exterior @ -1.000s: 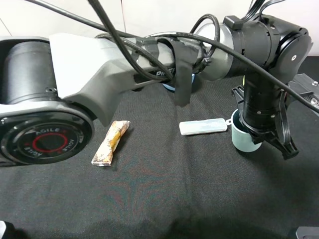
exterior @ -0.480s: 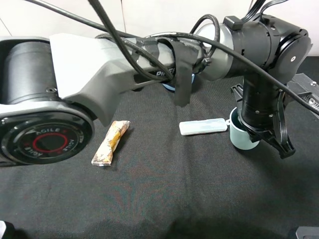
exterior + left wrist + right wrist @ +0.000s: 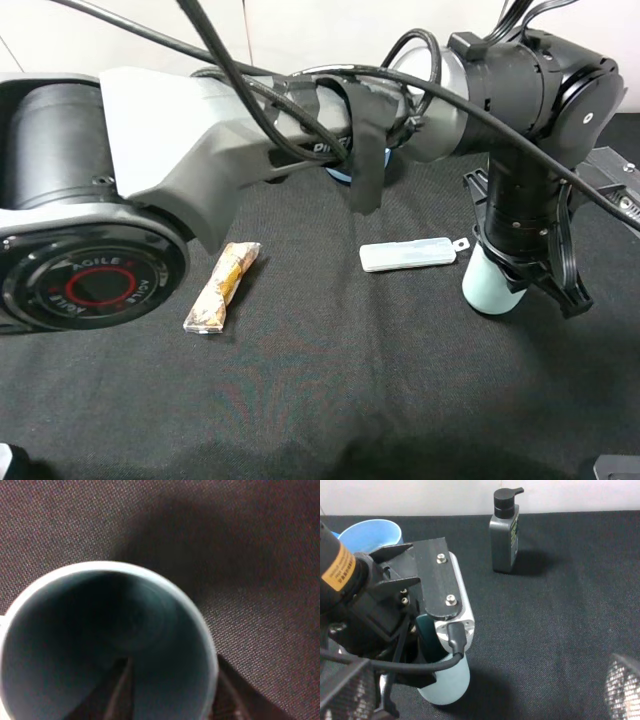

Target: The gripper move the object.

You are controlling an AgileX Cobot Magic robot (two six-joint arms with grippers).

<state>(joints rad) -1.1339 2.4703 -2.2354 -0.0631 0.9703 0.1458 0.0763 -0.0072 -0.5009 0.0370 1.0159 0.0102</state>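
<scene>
The pale teal cup [image 3: 487, 285] stands right of centre on the black cloth, under the left arm's wrist. My left gripper [image 3: 530, 275] reaches across from the left and is shut on the cup's wall. In the left wrist view one finger [image 3: 117, 690] is inside the cup [image 3: 150, 590] and the other is outside its wall. The right wrist view shows the cup [image 3: 447, 682] below the left arm's mount. I cannot tell whether its base touches the cloth. My right gripper [image 3: 480, 700] is open, with blurred fingers [image 3: 625, 680] at the frame's edges.
A flat white case [image 3: 407, 254] lies just left of the cup. A snack bar wrapper [image 3: 222, 286] lies further left. A light-blue bowl [image 3: 370, 535] and a dark pump bottle [image 3: 504, 532] stand at the back of the cloth.
The cup's rim has gone out of sight under the left gripper and more of its side shows, so it has shifted or tilted slightly. The arm has barely moved.
</scene>
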